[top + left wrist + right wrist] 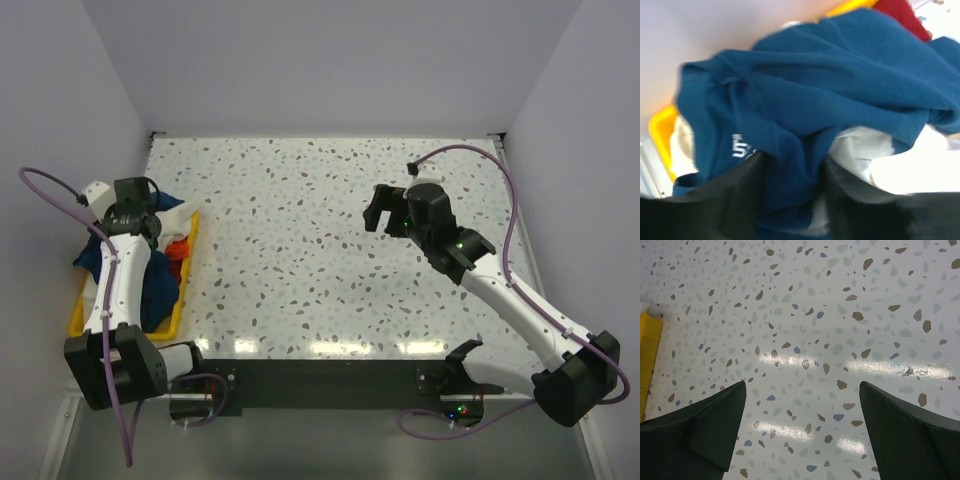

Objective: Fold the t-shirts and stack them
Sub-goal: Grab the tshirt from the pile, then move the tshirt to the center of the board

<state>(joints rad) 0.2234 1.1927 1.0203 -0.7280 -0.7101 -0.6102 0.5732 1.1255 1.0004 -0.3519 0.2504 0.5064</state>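
The t-shirts lie heaped in the yellow bin (186,290) at the table's left edge. A navy blue one (830,85) with small white print lies on top. A cream-white one (865,145) shows under it, and a red one (900,15) lies at the far side. My left gripper (792,160) is down in the heap (160,290), half open and closing, with a fold of the navy cloth bulging between its fingers. My right gripper (378,215) hovers open over the bare table right of centre, with nothing between its fingers (720,415).
The speckled table (300,250) stretches between the two arms. White walls close in the back and both sides. The bin's yellow corner (647,355) shows at the left of the right wrist view.
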